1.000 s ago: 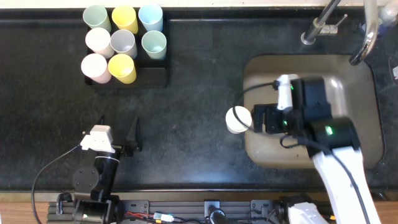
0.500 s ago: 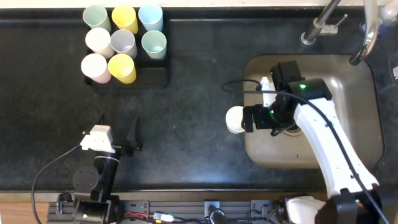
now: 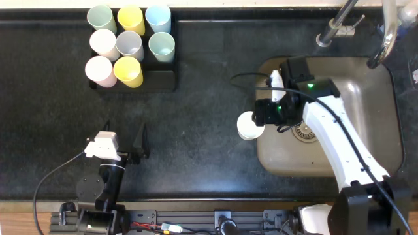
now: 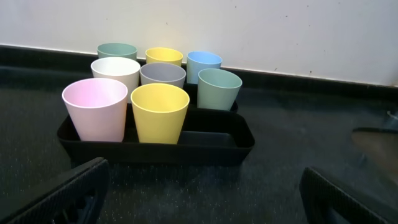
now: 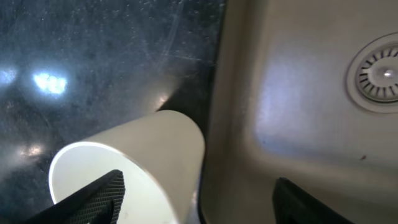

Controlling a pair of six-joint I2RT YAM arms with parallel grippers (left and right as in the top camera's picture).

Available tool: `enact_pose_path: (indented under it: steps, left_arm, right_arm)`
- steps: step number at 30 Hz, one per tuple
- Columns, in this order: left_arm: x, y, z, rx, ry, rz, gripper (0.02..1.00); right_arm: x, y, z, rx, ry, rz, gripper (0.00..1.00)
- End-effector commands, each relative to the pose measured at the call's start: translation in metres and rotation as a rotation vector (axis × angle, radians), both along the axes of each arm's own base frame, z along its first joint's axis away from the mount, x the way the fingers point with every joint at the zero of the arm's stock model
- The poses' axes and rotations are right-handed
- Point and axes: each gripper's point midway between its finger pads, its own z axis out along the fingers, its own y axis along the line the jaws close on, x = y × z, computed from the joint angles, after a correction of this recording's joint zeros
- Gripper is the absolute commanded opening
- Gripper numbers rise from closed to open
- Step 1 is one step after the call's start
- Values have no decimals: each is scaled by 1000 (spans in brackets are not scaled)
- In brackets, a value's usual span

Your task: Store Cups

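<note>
Cups [image 4: 158, 109], eight in all, stand upright in a black tray [image 4: 155, 152] on the dark countertop [image 3: 209, 65], well apart from the sink [image 3: 379, 85]. They sit in rows: green, yellow and blue in the back row; white, grey and green in the middle row; pink and yellow in the front row. The tray's front corner on the sink side shows bare floor.

A ninth cup, the white cup [image 5: 143, 155], is on the countertop just beside the sink's rim. It looks upright with its mouth facing up, though I cannot tell whether its base rests fully on the surface.

The right gripper [image 5: 196, 190] hangs over the sink's rim with its fingers spread wide, clamped on nothing. One finger [image 5: 93, 193] overlaps the white cup's mouth and the other is over the steel basin, on the drain [image 5: 379, 74] side. From above, the right arm crosses the sink diagonally.

The left gripper [image 4: 205, 193] is held above the countertop, far from the sink, facing the tray. Its fingers are also held wide apart with nothing between them.

A faucet [image 3: 336, 23] stands at the sink's far rim.
</note>
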Motion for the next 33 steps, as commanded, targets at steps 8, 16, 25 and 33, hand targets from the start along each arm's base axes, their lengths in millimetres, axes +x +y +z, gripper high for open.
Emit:
enact_pose_path:
  steps: [8,16,25,33]
  left_arm:
    - [-1,-1,1,16,-9,-12,1000]
    - [-1,-1,1,16,-10,-12,998]
    - [-1,-1,1,16,-10,-12,1000]
    - [-1,-1,1,16,-9,-12,1000]
  right_arm:
    - [-2,16,2,15,-1,39,555]
    - [-11,26,-3,-8,3,89,303]
    - [-18,23,-11,-69,19,101,86]
    - [-12,32,-2,-53,-11,93,45]
